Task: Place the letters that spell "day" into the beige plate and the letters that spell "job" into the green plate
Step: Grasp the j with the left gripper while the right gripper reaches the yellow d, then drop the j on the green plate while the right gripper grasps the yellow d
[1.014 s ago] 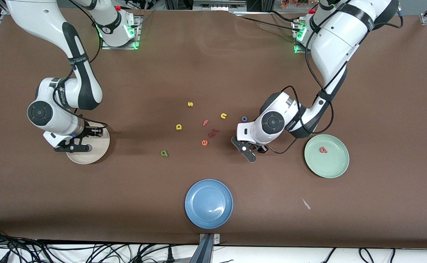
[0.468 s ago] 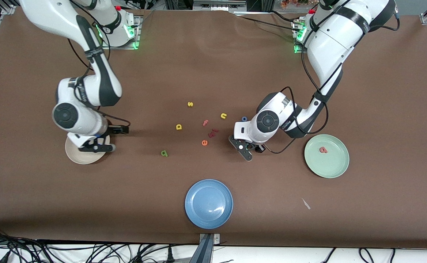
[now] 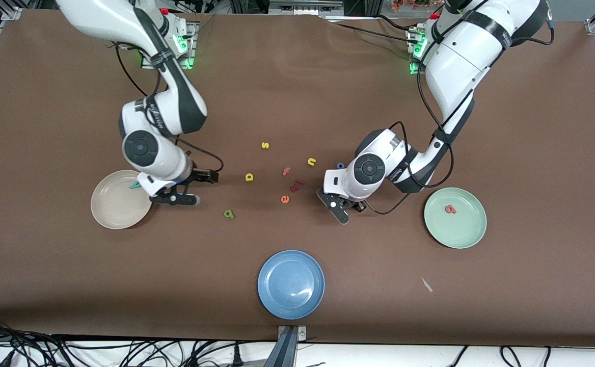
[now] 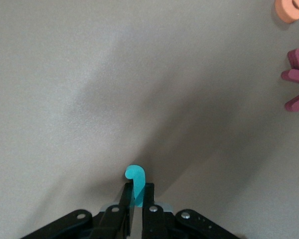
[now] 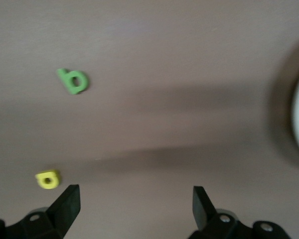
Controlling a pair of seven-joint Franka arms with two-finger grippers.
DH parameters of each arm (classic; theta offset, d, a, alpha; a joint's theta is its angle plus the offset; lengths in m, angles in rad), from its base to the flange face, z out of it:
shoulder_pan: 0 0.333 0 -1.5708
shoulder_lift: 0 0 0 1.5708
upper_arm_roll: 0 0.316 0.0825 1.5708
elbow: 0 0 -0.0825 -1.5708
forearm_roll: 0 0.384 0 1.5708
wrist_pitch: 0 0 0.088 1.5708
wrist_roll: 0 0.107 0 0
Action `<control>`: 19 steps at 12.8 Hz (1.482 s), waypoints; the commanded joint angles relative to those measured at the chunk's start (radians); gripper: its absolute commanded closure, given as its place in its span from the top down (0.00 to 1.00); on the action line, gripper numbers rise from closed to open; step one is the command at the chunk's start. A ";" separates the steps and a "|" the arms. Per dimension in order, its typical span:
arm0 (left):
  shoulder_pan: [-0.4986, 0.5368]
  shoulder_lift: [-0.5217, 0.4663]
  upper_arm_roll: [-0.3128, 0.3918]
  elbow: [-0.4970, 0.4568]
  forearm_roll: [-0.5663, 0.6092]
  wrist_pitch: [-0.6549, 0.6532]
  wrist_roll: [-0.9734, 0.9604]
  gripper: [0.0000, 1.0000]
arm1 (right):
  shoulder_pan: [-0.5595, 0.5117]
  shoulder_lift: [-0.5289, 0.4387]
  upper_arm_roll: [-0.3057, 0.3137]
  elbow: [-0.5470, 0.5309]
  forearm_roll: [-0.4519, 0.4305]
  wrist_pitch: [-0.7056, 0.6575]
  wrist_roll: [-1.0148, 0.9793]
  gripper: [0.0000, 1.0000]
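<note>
blue plate (image 3: 291,284) nearest front camera – yellow s (image 3: 265,146), n (image 3: 312,162) farther.

White arms w/ black joints, black cables, black fingers (image 5: 67,204).

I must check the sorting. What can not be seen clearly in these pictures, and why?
1. Teal j: in the front view the shut left gripper covers it; the left wrist view shows only its hook.
2. Teal letter in the beige plate: front view, the right arm partly covers it.
3. Dark red letters: too small in front view, cut by the left wrist view's edge.
4. Beige plate in the right wrist view: blurred, cut off.
</note>
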 commanded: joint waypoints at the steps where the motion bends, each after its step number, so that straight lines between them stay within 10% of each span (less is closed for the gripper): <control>1: 0.005 -0.036 0.012 0.023 0.030 -0.055 0.006 0.00 | 0.070 0.038 -0.003 0.014 0.012 0.033 0.086 1.00; 7: 0.216 -0.187 0.009 0.022 0.030 -0.347 0.164 0.00 | 0.159 0.119 0.001 0.017 0.014 0.159 0.094 1.00; 14: 0.454 -0.138 0.009 -0.027 0.030 -0.350 0.316 0.00 | 0.188 0.181 0.001 0.020 0.009 0.232 0.075 0.99; 19: 0.420 -0.083 0.010 -0.026 0.030 -0.272 0.310 0.00 | 0.196 0.202 0.001 0.040 0.010 0.236 0.077 0.81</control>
